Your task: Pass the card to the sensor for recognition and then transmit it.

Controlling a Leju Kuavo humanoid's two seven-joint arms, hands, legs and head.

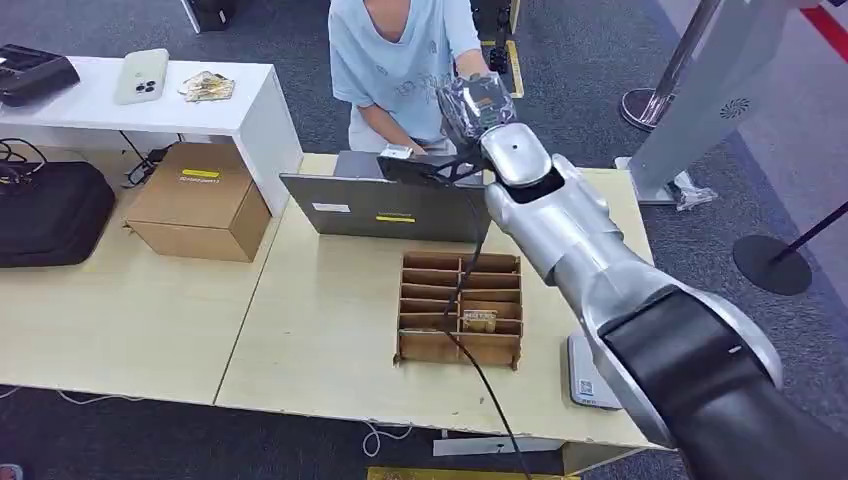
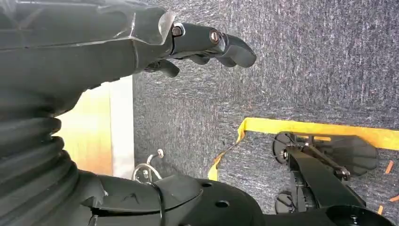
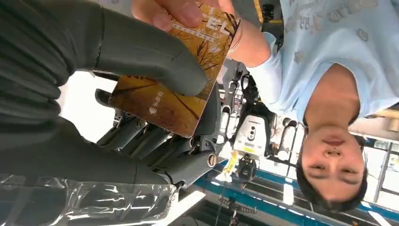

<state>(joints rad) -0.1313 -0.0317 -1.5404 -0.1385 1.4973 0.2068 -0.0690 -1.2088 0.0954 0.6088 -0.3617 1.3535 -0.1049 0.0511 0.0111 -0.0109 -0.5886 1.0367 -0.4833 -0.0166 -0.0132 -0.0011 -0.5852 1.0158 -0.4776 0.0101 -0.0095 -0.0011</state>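
handover looks to be the step in hand. the right robot hand [image 3: 141, 61] is stretched out over the far edge of the bench [image 1: 320, 330], toward a person [image 1: 400, 60] in a light blue shirt sitting behind it. in the right wrist view its thumb presses a golden-brown card [image 3: 164, 101] against the darker fingers [image 3: 155, 146] beneath, so the card is pinched. the person's hand [image 3: 181, 12] grips the same card at its far end, so both hold it at once.

judging from this, the pass over the sensor is probably done, though nothing here proves it; a small white device [image 1: 585, 378] lies at the near right of the bench and may be the sensor, but i cannot tell. what seems left is for the robot hand to loosen and let the person take the card.

the left robot hand [image 2: 207, 47] hangs low beside the bench over grey carpet, fingers curled loosely with nothing in them.

counted: one card in transit; one cardboard sorting tray [image 1: 460, 310] with many slots, holding what looks like one more card [image 1: 479, 320] in a compartment near its front right; one laptop [image 1: 385, 205]; one person; one cardboard box [image 1: 195, 200] on the bench; one phone [image 1: 140, 75] on the white side table.
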